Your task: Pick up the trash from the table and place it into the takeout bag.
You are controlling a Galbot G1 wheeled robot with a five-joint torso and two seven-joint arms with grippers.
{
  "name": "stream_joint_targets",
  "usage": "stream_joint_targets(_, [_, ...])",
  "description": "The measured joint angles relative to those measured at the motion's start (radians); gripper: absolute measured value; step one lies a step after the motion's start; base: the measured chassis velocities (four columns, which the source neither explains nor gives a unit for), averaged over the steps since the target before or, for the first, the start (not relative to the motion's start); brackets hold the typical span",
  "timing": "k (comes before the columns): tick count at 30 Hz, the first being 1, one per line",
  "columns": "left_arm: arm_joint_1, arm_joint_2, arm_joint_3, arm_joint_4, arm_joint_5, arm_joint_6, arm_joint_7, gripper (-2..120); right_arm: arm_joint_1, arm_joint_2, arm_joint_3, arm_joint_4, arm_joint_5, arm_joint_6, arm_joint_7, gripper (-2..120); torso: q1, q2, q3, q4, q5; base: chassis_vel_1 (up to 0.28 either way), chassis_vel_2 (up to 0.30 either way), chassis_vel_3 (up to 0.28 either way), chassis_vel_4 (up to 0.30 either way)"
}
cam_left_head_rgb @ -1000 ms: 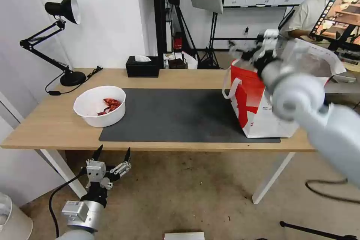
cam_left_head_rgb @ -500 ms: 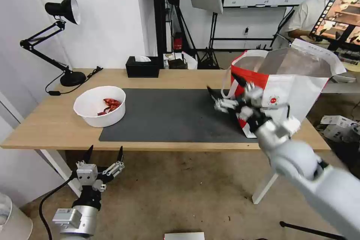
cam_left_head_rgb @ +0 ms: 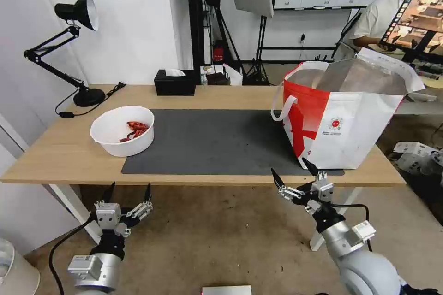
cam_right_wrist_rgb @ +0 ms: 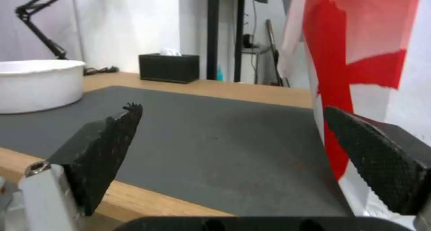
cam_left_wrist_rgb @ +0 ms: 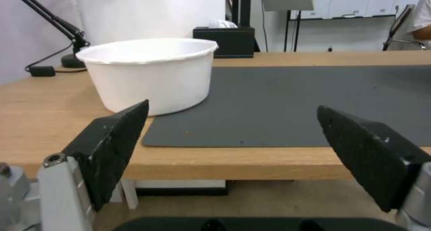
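A white bowl (cam_left_head_rgb: 122, 129) with red scraps stands on the left half of the table (cam_left_head_rgb: 55, 156), partly over the dark grey mat (cam_left_head_rgb: 212, 143); it also shows as the bowl (cam_left_wrist_rgb: 150, 74) and bowl (cam_right_wrist_rgb: 38, 84) in the wrist views. The red-and-white takeout bag (cam_left_head_rgb: 344, 115) stands open at the table's right end, its side close in the right wrist view (cam_right_wrist_rgb: 372, 56). My left gripper (cam_left_head_rgb: 129, 190) hangs open and empty below the front edge, under the bowl. My right gripper (cam_left_head_rgb: 294, 171) is open and empty just below the front edge, near the bag's corner.
A black desk lamp (cam_left_head_rgb: 76, 46) stands at the far left corner and a black tissue box (cam_left_head_rgb: 175, 82) at the back edge. The table's white legs (cam_left_head_rgb: 332, 221) stand near my arms. A person sits behind the bag at a desk.
My right arm has swung down from above the bag, past the mat's right side, to below the table's front edge. The left gripper has shifted slightly. The bowl has not moved.
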Motion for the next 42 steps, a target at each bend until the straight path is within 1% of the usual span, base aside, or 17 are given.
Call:
stream_joint_targets(5, [-0.006,0.003,0.004,0.008,-0.002,0.000,0.000,100,-0.001,0.018,-0.006,-0.017,-0.010,-0.002,0.017,100,0.000,0.000,0.000,0.0000,0.0000,0.000,0.000,0.000,0.000])
stream_joint_targets(18, [-0.015,0.004,0.005,0.009,-0.004,0.010,0.005,100,0.004,0.029,-0.030,-0.026,-0.034,-0.002,0.013,100,0.000,0.000,0.000,-0.0001,0.0002,0.000,0.000,0.000,0.000])
stream_joint_targets(23, [-0.019,0.004,0.000,0.021,-0.009,0.011,0.005,100,0.005,0.029,-0.030,-0.027,-0.034,-0.003,0.014,100,0.000,0.000,0.000,0.0000,0.0001,0.000,0.000,0.000,0.000])
stream_joint_targets(26, [-0.065,0.033,-0.026,0.020,-0.060,0.031,-0.015,100,0.006,0.029,-0.031,-0.027,-0.034,-0.003,0.014,100,0.000,0.000,0.000,0.0000,-0.0001,0.000,0.000,0.000,0.000])
stream_joint_targets(27, [-0.065,0.033,-0.026,0.020,-0.060,0.031,-0.015,100,0.006,0.029,-0.031,-0.027,-0.034,-0.003,0.014,100,0.000,0.000,0.000,0.0000,-0.0001,0.000,0.000,0.000,0.000])
stream_joint_targets(29, [-0.124,0.087,-0.059,0.016,-0.126,0.067,-0.048,100,0.007,0.029,-0.031,-0.027,-0.034,-0.004,0.015,100,0.000,0.000,0.000,-0.0001,-0.0001,0.000,0.000,0.000,0.000])
stream_joint_targets(31, [-0.124,0.087,-0.059,0.016,-0.126,0.067,-0.048,100,0.007,0.029,-0.031,-0.027,-0.034,-0.004,0.015,100,0.000,0.000,0.000,-0.0001,-0.0001,0.000,0.000,0.000,0.000])
stream_joint_targets(32, [-0.179,0.147,-0.084,0.020,-0.187,0.099,-0.076,100,0.007,0.028,-0.031,-0.027,-0.034,-0.004,0.015,100,0.000,0.000,0.000,-0.0002,0.0000,0.000,0.000,0.000,0.000])
stream_joint_targets(33, [-0.214,0.190,-0.094,0.033,-0.233,0.121,-0.099,100,0.007,0.028,-0.031,-0.028,-0.033,-0.004,0.015,100,0.000,0.000,0.000,-0.0001,0.0001,0.000,0.000,0.000,0.000])
stream_joint_targets(34, [-0.214,0.190,-0.094,0.033,-0.233,0.121,-0.099,100,0.007,0.028,-0.031,-0.028,-0.033,-0.004,0.015,100,0.000,0.000,0.000,-0.0001,0.0001,0.000,0.000,0.000,0.000])
stream_joint_targets(36, [-0.302,0.295,-0.098,0.064,-0.351,0.200,-0.186,100,0.007,0.028,-0.031,-0.027,-0.033,-0.004,0.015,100,0.000,0.000,0.000,0.0000,-0.0005,0.000,0.000,0.000,0.000])
stream_joint_targets(37, [-0.302,0.295,-0.098,0.064,-0.351,0.200,-0.186,100,0.007,0.028,-0.031,-0.027,-0.033,-0.004,0.015,100,0.000,0.000,0.000,0.0000,-0.0005,0.000,0.000,0.000,0.000])
stream_joint_targets(38, [-0.351,0.353,-0.096,0.079,-0.428,0.257,-0.237,100,0.007,0.028,-0.031,-0.028,-0.033,-0.004,0.015,100,0.000,0.000,0.000,-0.0002,0.0002,0.000,0.000,0.000,0.000])
stream_joint_targets(39, [-0.395,0.405,-0.094,0.100,-0.491,0.305,-0.268,100,0.007,0.028,-0.031,-0.027,-0.033,-0.004,0.015,100,0.000,0.000,0.000,-0.0001,-0.0002,0.000,0.000,0.000,0.000])
stream_joint_targets(40, [-0.395,0.405,-0.094,0.100,-0.491,0.305,-0.268,100,0.007,0.028,-0.031,-0.027,-0.033,-0.004,0.015,100,0.000,0.000,0.000,-0.0001,-0.0002,0.000,0.000,0.000,0.000])
stream_joint_targets(41, [-0.445,0.465,-0.088,0.129,-0.566,0.361,-0.297,100,0.007,0.028,-0.031,-0.028,-0.032,-0.004,0.015,100,0.000,0.000,0.000,-0.0002,-0.0002,0.000,0.000,0.000,0.000])
stream_joint_targets(42, [-0.456,0.476,-0.087,0.135,-0.584,0.372,-0.304,100,0.007,0.028,-0.031,-0.028,-0.032,-0.004,0.015,100,0.000,0.000,0.000,-0.0002,0.0000,0.000,0.000,0.000,0.000])
